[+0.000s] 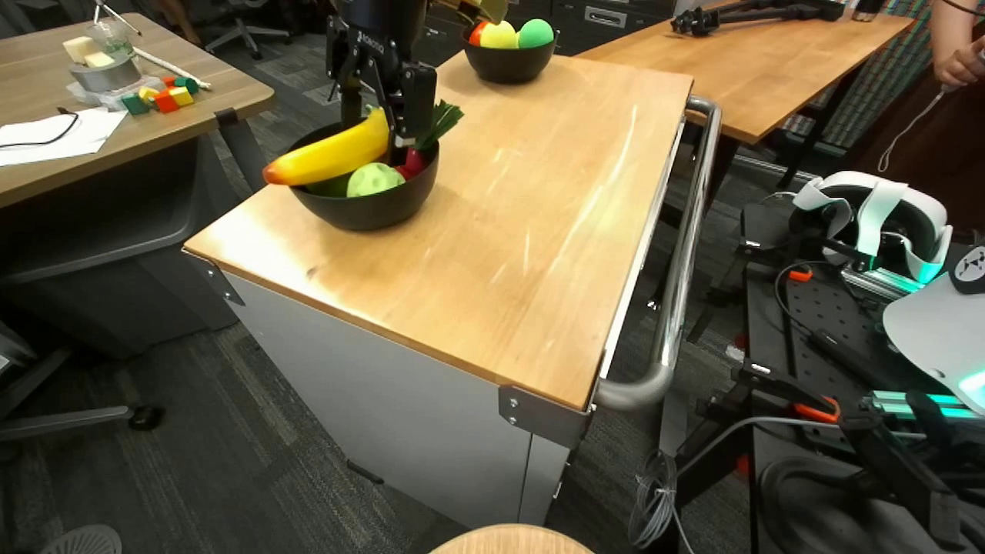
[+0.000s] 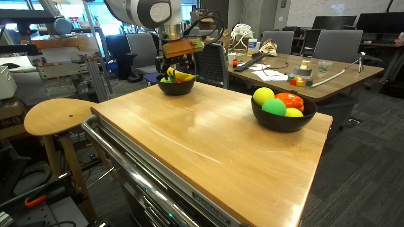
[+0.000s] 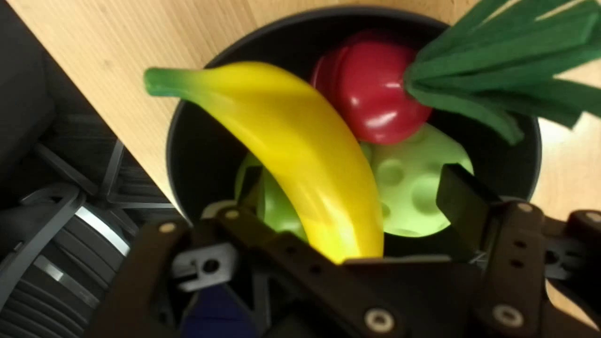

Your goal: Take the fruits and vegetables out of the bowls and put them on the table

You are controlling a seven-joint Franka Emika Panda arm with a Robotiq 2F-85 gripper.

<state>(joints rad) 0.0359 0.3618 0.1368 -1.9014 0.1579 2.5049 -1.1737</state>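
A black bowl [image 1: 369, 215] stands at one end of the wooden tabletop [image 1: 500, 254]; it also shows in an exterior view [image 2: 176, 89]. In it are a yellow banana [image 3: 291, 126] lying on top across the rim, a red radish [image 3: 375, 89] with green leaves, a light green dimpled ball [image 3: 418, 183] and a green item [image 3: 281, 206] mostly hidden under the banana. My gripper [image 3: 354, 192] is open over this bowl, one finger on each side of the banana, with gaps visible. A second black bowl [image 2: 284, 121] holds a green ball [image 2: 274, 107], a red-orange pepper [image 2: 289, 101] and two yellow items.
A metal handle rail [image 1: 685, 261] runs along one long side of the table. A round wooden stool [image 2: 56, 115] stands beyond one end. A desk [image 2: 341, 78] behind carries small coloured blocks [image 2: 298, 82], tape and papers.
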